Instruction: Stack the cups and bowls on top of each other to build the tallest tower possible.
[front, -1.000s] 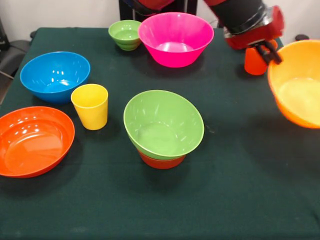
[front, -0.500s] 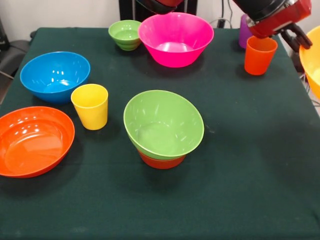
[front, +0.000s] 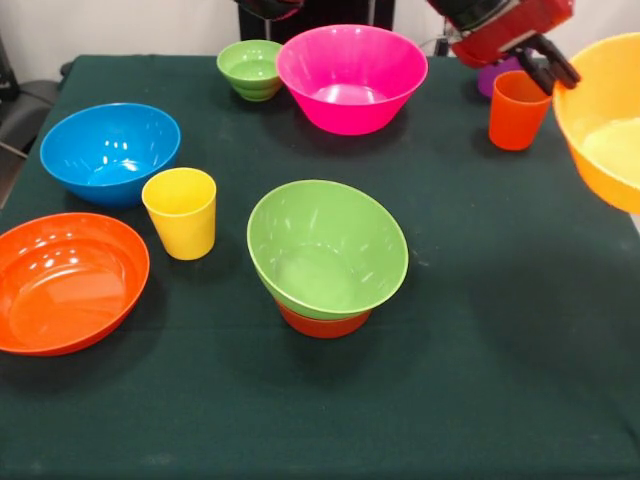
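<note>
Front view: a dark green cloth covers the table (front: 480, 380), with a pale wall behind it and a dark chair edge at nine o'clock beyond the cloth. The red and black arm (front: 490, 20) enters at one o'clock, angled down toward the right edge. Its gripper (front: 556, 70) is clamped on the rim of the large yellow-orange bowl (front: 610, 130), which hangs tilted in the air at three o'clock, partly cut by the picture's edge.

The large pink bowl (front: 352, 78) sits at twelve o'clock. At the centre, the medium green bowl (front: 327, 250) rests tilted on the small red-orange bowl (front: 322, 322), the beginning of the tower. The shallow orange bowl (front: 66, 282) lies at eight o'clock, and the blue bowl (front: 110, 150) at ten o'clock, near it. The small ribbed green bowl (front: 250, 68) stands just beside the pink one, at eleven o'clock.

The yellow cup (front: 181, 212) stands upright between the blue bowl and the green one. The orange cup (front: 518, 110) stands at two o'clock, just below the gripper, with a sliver of the purple cup (front: 492, 78) showing behind it.
</note>
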